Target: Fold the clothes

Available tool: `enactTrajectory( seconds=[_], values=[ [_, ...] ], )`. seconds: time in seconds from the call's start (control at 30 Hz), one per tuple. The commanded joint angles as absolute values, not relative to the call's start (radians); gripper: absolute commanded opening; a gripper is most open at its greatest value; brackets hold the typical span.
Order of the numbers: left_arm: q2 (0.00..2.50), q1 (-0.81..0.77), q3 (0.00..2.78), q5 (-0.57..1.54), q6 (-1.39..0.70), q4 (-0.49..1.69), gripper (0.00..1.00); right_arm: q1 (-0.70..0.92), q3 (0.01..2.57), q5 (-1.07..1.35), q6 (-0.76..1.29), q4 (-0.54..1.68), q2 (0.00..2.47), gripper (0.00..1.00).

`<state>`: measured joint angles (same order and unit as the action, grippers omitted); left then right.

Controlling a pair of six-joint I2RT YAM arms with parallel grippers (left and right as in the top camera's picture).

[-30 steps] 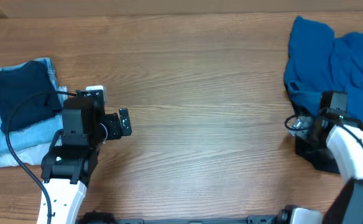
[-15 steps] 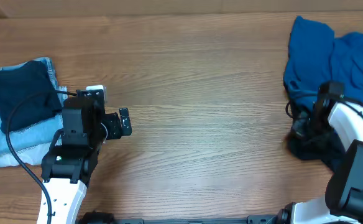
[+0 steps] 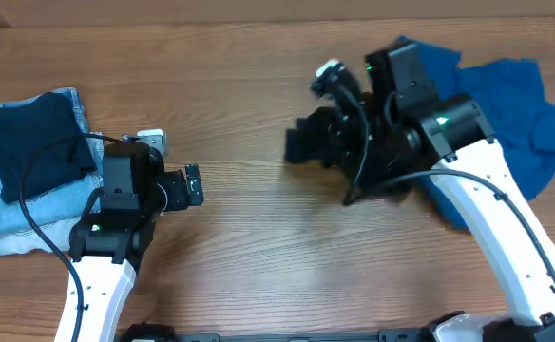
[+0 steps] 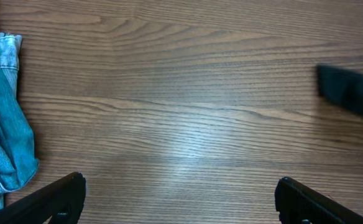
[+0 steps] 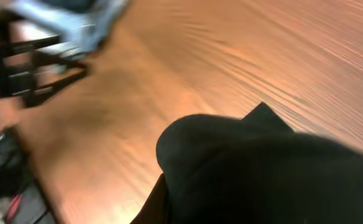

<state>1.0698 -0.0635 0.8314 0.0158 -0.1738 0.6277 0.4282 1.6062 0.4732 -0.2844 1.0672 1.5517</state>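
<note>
A black garment [image 3: 304,144] hangs bunched over the middle of the table, and my right gripper [image 3: 346,128] is shut on it. In the right wrist view the black garment [image 5: 262,174] fills the lower right and hides the fingers. A teal-blue garment [image 3: 506,104] lies crumpled at the back right, behind the right arm. My left gripper [image 3: 190,186] stands open over bare wood at the left, nothing between its fingers. The left wrist view has the left gripper [image 4: 178,199] wide apart, with a corner of the black garment [image 4: 349,93] at the right edge.
At the far left a folded dark navy piece [image 3: 30,142] lies on light-blue jeans [image 3: 11,223], close behind the left arm. The jeans [image 4: 1,124] also show at the left wrist view's left edge. Wooden table [image 3: 258,266] spreads between the arms.
The right gripper has shut on the black garment and swung it from the table's right front up toward the middle. The teal-blue garment has shifted slightly. The left arm barely moved.
</note>
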Motion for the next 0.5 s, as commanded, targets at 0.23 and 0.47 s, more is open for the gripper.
enactTrajectory(
  seconds=[0.23,0.47],
  values=[
    [1.073,-0.058,0.854,0.027,-0.173,0.620,1.00,0.458,1.617,0.410,-0.331,1.002,1.549,0.74],
    [1.073,-0.058,0.854,0.027,-0.173,0.620,1.00,0.379,1.528,-0.051,-0.175,1.129,1.587,0.91]
  ],
)
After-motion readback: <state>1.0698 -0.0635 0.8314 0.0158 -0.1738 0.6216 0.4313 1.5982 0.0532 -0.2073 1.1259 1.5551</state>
